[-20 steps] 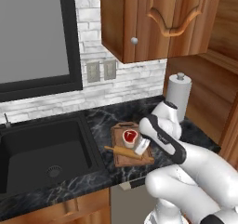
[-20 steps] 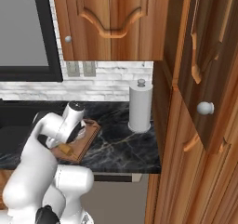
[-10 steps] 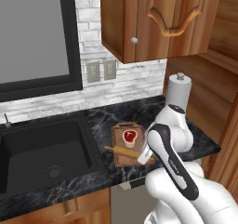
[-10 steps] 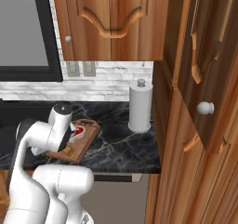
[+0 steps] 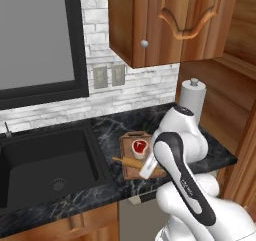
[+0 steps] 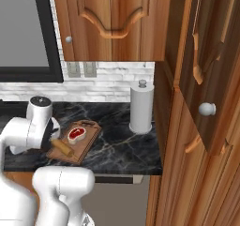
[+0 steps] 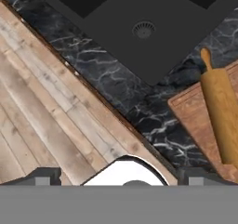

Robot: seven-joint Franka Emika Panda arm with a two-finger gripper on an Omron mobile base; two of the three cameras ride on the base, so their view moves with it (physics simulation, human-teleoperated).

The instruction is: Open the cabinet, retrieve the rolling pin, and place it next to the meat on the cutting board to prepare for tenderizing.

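Since a second ago the hand has shifted a little toward the board's near-left end — its camera looks down past the counter (image 7: pixel 139 111) edge to the plank floor (image 7: pixel 42 111). The tool (image 7: pixel 120 177) stands wide with nothing between its tips, which barely show at the bottom of the hand view, so that reading is made with some caution.

The pin (image 5: pixel 131 162) lies on the board, slanted across its near half, one handle end poking over the board's left edge onto the dark marble counter. The meat (image 5: pixel 139 146) sits on the far part of the board, just beside the pin; whether they touch cannot be told.

The black sink (image 5: pixel 45 165) lies left of the board, its drain (image 7: pixel 143 29) showing in the hand view. A paper-towel roll (image 6: pixel 141 109) stands upright on the counter to the right, near the tall cabinet (image 6: pixel 206 70), whose door hangs open with a round knob (image 6: pixel 206 109) facing out. A white brick wall with two outlets (image 5: pixel 108 76) runs behind — a wall cabinet (image 5: pixel 165 20) hangs above. The white arm (image 5: pixel 180 150) hides the board's right edge in the left base view.
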